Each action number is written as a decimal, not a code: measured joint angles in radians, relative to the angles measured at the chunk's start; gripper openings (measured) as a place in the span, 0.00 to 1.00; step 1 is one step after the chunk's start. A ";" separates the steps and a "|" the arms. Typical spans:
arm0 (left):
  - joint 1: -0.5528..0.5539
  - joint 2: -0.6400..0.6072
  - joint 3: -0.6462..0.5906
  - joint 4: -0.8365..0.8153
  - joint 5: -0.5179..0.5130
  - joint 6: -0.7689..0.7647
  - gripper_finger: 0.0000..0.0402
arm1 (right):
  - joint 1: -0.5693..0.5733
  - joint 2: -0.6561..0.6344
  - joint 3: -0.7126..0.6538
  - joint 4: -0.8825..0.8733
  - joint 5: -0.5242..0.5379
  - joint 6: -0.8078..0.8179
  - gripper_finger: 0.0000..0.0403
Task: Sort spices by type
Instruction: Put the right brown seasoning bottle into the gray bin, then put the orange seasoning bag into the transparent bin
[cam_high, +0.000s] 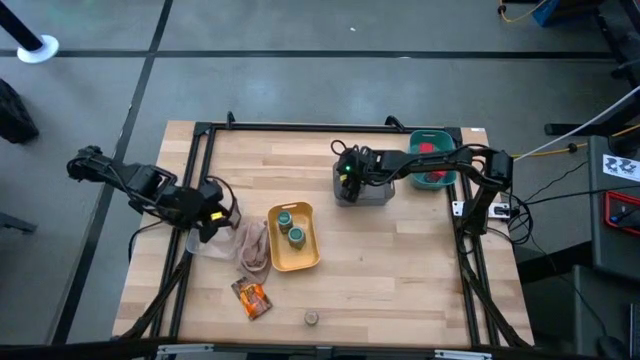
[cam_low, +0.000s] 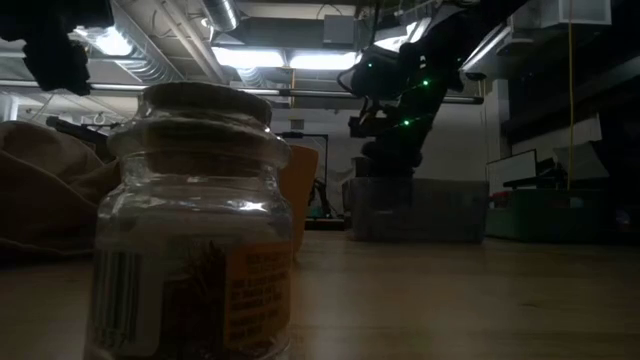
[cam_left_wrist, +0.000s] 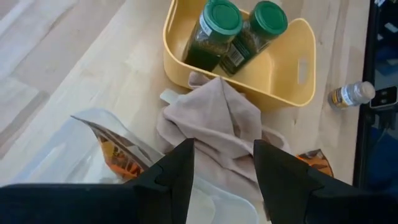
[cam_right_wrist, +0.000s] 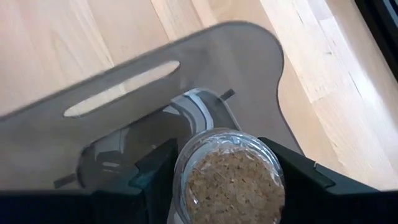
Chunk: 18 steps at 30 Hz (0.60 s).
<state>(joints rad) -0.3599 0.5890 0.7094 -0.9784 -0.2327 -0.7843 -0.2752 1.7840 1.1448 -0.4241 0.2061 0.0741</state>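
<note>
My right gripper (cam_high: 348, 176) hangs over the grey tray (cam_high: 375, 192) and is shut on a tiny round cork-lidded jar (cam_right_wrist: 231, 180). A second tiny jar (cam_high: 311, 318) stands on its base near the table's near edge. It fills the foreground of the low view (cam_low: 190, 230). Two green-lidded jars (cam_left_wrist: 239, 31) stand in the yellow tray (cam_high: 300, 260). Red blocks (cam_high: 432, 150) sit in the teal tray (cam_high: 425, 135). The orange-brown sachet (cam_high: 250, 297) lies flat on the table. My left gripper (cam_left_wrist: 224, 149) is open above the clear tray (cam_left_wrist: 56, 155), which holds a sachet (cam_left_wrist: 115, 155). My right gripper pinches the tiny jar between its two fingers (cam_right_wrist: 155, 171), which lie on opposite sides of the jar's body just under the cork lid (cam_right_wrist: 233, 186). The fingers come from above, pointing down. The jar is upright and held low inside the grey tray.
A crumpled beige cloth (cam_high: 252, 245) lies between the clear tray and the yellow tray, under my left gripper's fingers. A black frame (cam_high: 300, 127) runs along the table's edges. Bare wood shows in the middle and near right of the table (cam_high: 400, 270).
</note>
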 joint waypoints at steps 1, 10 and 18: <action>0.000 -0.002 0.000 0.000 0.000 -0.008 0.37 | 0.000 0.000 0.000 0.008 -0.004 0.000 0.54; 0.000 -0.002 0.000 -0.001 0.000 0.008 0.37 | 0.000 0.000 0.000 0.043 -0.007 0.020 0.54; 0.000 -0.002 0.000 -0.002 0.000 0.006 0.37 | 0.000 0.000 0.000 0.026 -0.008 0.094 0.65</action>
<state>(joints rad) -0.3603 0.5867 0.7094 -0.9802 -0.2329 -0.7780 -0.2752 1.7840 1.1446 -0.3979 0.1982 0.1682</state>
